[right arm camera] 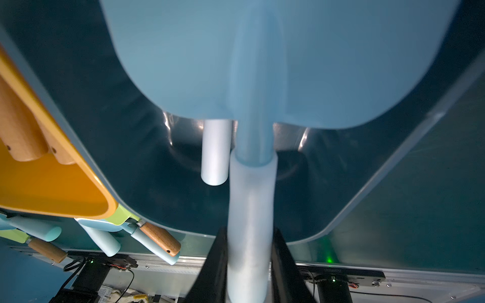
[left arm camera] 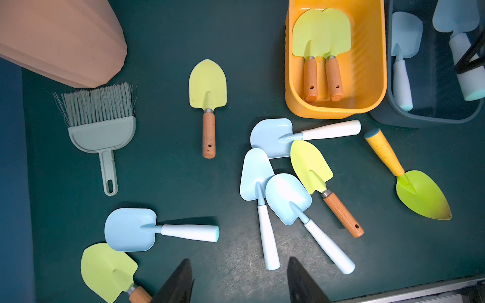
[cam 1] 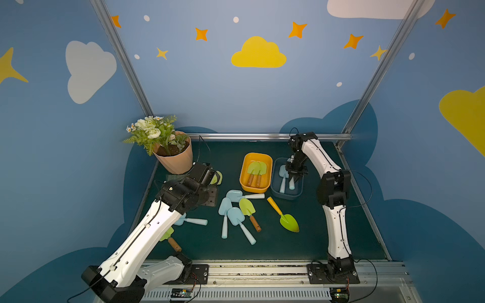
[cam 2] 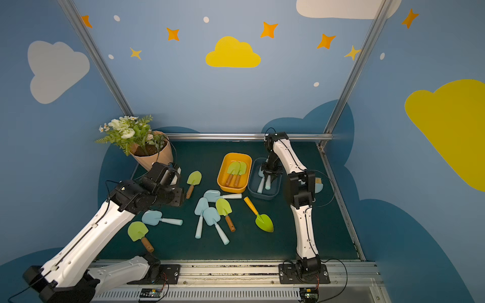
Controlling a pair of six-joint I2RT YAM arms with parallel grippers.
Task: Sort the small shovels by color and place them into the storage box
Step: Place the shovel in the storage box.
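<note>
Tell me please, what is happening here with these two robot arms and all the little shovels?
The robot is sorting toy shovels by color. The right gripper is shut on the handle of a light blue shovel, holding it at the blue box, where another blue shovel lies. The yellow box holds two green shovels. The left gripper hovers open and empty above the mat. Four blue shovels and four green shovels lie loose on it.
</note>
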